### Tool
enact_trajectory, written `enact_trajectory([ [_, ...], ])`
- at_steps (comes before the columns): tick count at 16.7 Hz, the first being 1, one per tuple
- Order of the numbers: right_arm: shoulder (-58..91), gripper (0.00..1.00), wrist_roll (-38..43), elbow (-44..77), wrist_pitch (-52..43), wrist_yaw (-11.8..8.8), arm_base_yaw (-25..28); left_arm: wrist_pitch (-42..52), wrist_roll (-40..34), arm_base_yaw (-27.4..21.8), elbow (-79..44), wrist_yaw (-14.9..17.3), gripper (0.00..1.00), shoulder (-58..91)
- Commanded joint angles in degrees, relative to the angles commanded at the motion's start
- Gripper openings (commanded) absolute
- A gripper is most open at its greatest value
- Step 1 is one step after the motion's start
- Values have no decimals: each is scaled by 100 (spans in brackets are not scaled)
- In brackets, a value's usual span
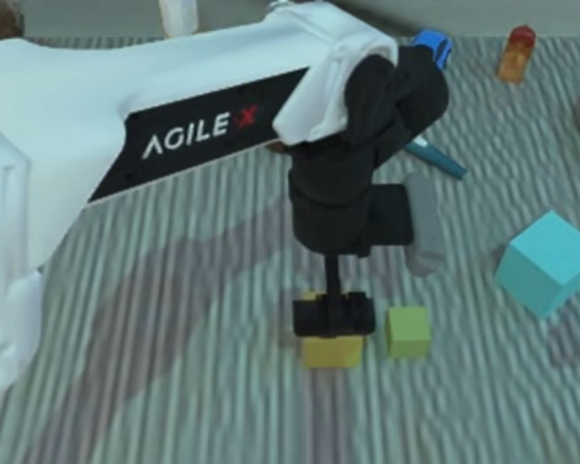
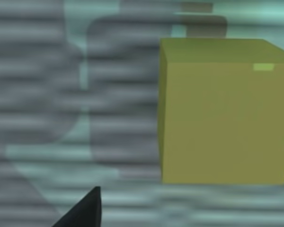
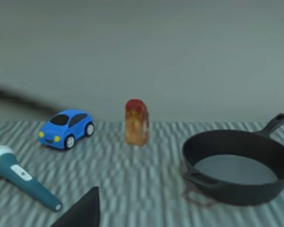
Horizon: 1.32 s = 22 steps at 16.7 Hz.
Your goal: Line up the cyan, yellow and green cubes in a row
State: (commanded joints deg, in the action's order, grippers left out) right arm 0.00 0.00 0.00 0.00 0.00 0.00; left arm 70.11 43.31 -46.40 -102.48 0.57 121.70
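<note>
The yellow cube (image 1: 332,351) rests on the table near the front middle, and the small green cube (image 1: 407,332) stands just to its right with a narrow gap between them. Farther right and apart from both sits the big cyan cube (image 1: 547,263). My left gripper (image 1: 333,316) hangs directly over the far edge of the yellow cube, open. In the left wrist view the yellow cube (image 2: 222,113) fills the picture ahead of one dark fingertip (image 2: 87,210), untouched. Only one fingertip (image 3: 85,210) of my right gripper shows; that arm is parked beyond the top view's right side.
Along the back right stand a blue toy car (image 3: 66,128), an orange-red bottle (image 3: 136,121), a teal microphone (image 3: 21,182) and a black skillet (image 3: 236,165). My left arm's white body (image 1: 126,116) spans the back left of the table.
</note>
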Motion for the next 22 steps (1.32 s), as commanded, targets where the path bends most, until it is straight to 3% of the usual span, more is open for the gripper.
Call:
enact_trajectory([
  [5, 52, 100, -17, 53, -41, -3, 10, -56, -24, 6, 63, -7, 100, -37],
  [8, 542, 100, -171, 546, -402, -11, 86, -423, -242, 317, 579, -52, 100, -575],
  [13, 2448, 100, -667, 2187, -1594, -2, 296, -1567, -959, 1260, 2394, -117, 100, -2631],
  [22, 7760, 100, -1834, 5817, -4563, 4, 796, -4372, -2828, 3371, 7079, -123, 100, -8097],
])
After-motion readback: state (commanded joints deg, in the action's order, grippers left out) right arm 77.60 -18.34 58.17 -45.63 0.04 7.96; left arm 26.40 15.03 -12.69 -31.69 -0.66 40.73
